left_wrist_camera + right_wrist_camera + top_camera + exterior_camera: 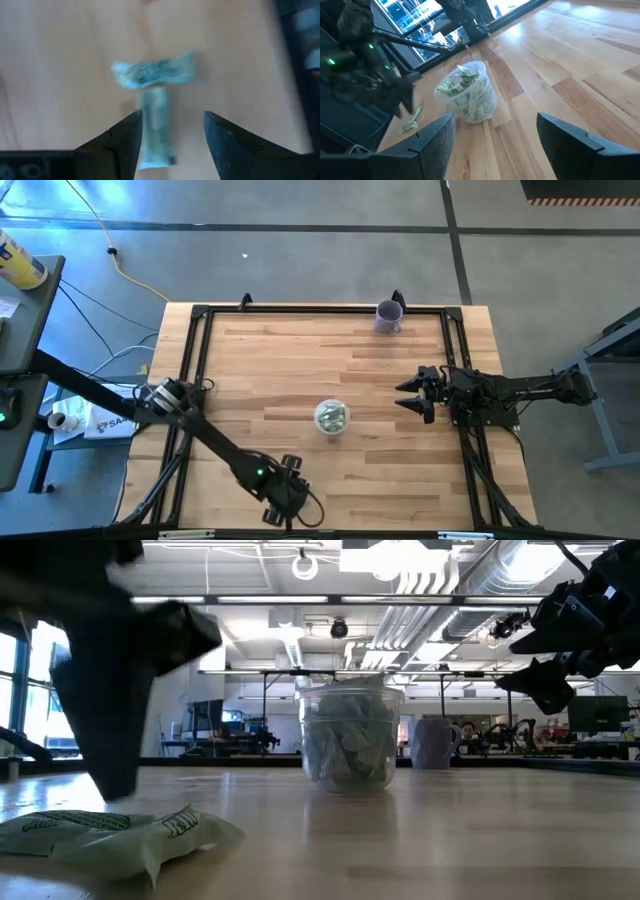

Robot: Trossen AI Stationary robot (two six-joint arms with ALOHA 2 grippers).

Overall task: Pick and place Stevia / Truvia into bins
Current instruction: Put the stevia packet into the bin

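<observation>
Left wrist view: the left gripper (pixel 170 145) is open and empty above two pale green paper sachets (pixel 155 74) lying on the wooden surface (pixel 300 360) near its front edge. The clear round plastic cup (pixel 331 418), full of sachets, stands mid-surface. The right gripper (pixel 408 397) hangs open and empty near the right edge.

Surface (pixel 300 360): pale wood planks, striped light and tan, framed in black. Sachets (pixel 152 75): pale green and white with dark print. Clear cup (pixel 331 418): faintly tinted, green-white contents. Second cup (pixel 388 316): opaque purple. Both arms: dark.
</observation>
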